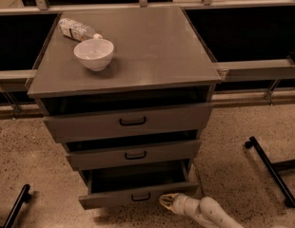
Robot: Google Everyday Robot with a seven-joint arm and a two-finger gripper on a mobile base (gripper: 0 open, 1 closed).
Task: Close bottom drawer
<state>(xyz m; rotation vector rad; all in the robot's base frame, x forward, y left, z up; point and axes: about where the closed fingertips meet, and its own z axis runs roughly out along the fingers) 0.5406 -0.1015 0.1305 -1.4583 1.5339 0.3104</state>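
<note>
The bottom drawer [138, 195] is the lowest of three grey drawers in a grey metal cabinet [128, 56]. It stands pulled out, its dark tray showing, with a small black handle [140, 197] on its front. My gripper [165, 201] is the cream tip of the white arm [209, 213] coming in low from the bottom right. It sits just right of the handle, at the lower right part of the drawer front, touching it or nearly so.
The middle drawer [135, 155] and top drawer [133, 121] also stand slightly out. A white bowl [93, 54] and a lying plastic bottle [77, 30] rest on the cabinet top. Black leg frames stand on the speckled floor at right [271, 170] and bottom left [16, 205].
</note>
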